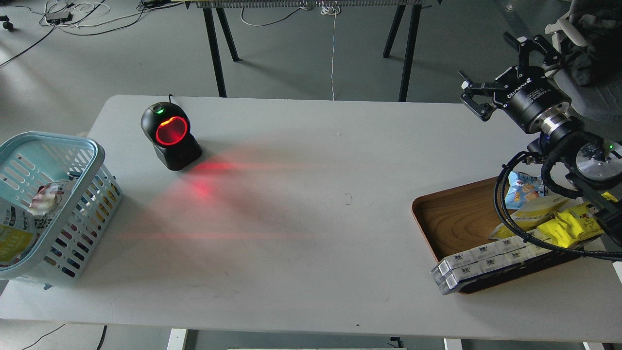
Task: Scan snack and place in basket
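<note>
The right jaws (pixel 500 73) are hanging spread apart and holding nothing, above the table's (pixel 311 253) far right corner. Far to their left, the snack (pixel 19 221) is lying inside the basket (pixel 53 146), partly cut off by the frame edge. The left jaws are sitting out of view.

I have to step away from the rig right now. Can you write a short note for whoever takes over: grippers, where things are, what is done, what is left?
Right gripper: open, empty, raised above the table's far right edge.
Left gripper: not in view.
Basket: at the table's left edge, tilted, already holding packs.
Scanner: lit red, far left of centre.
Wooden tray: near right, holding a pale yellow pouch partly behind the arm's cables, plus other packs.
Done: nothing held now.
Left: check that the snack in the basket has been scanned.
</note>
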